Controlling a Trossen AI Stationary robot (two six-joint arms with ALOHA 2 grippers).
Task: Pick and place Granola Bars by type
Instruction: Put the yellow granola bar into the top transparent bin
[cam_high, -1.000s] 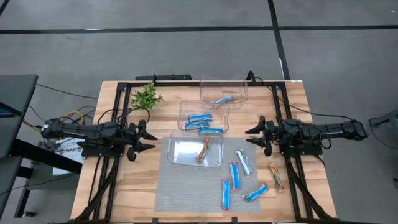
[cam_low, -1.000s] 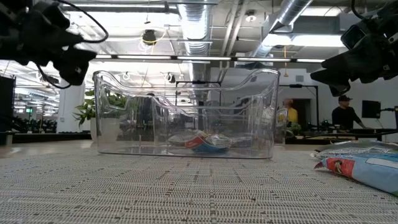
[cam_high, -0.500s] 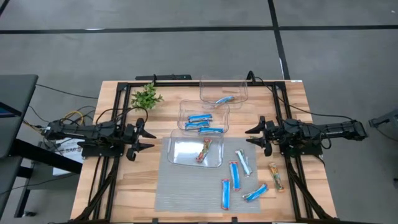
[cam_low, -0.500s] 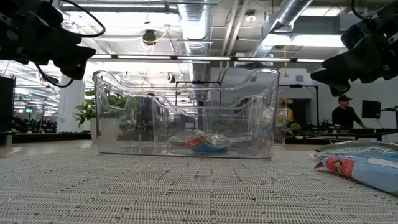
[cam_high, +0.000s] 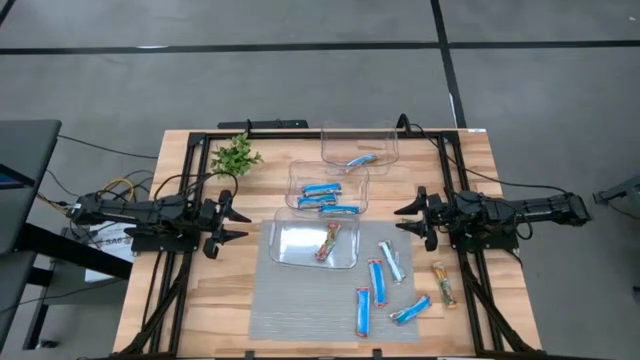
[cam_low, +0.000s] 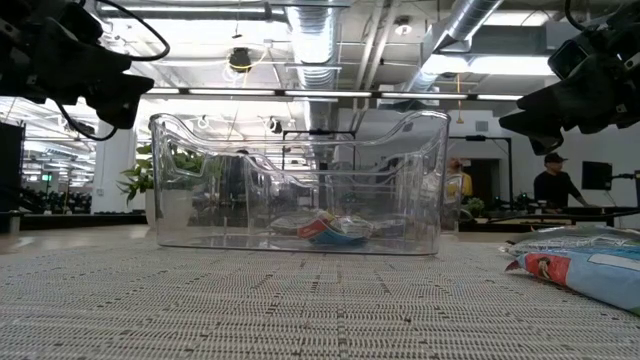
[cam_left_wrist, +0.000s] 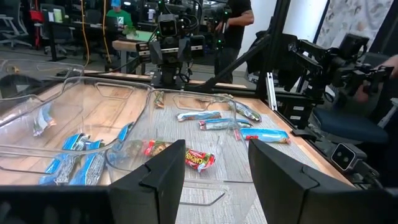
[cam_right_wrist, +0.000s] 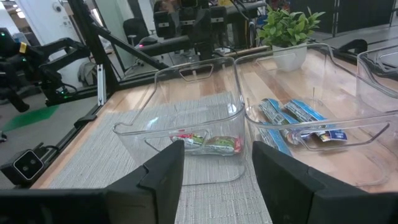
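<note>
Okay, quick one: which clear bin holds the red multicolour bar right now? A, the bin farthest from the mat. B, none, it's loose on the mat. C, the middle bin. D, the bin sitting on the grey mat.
D: in the high view the red multicolour bar lies inside the bin on the grey mat, while the middle bin holds only bright blue bars.

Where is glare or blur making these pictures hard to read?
Low view: bright ceiling lights wash out the background, and the wrapped bar at the edge is soft. Wrist views: the clear bin walls carry reflections. High view: evenly lit.
</note>
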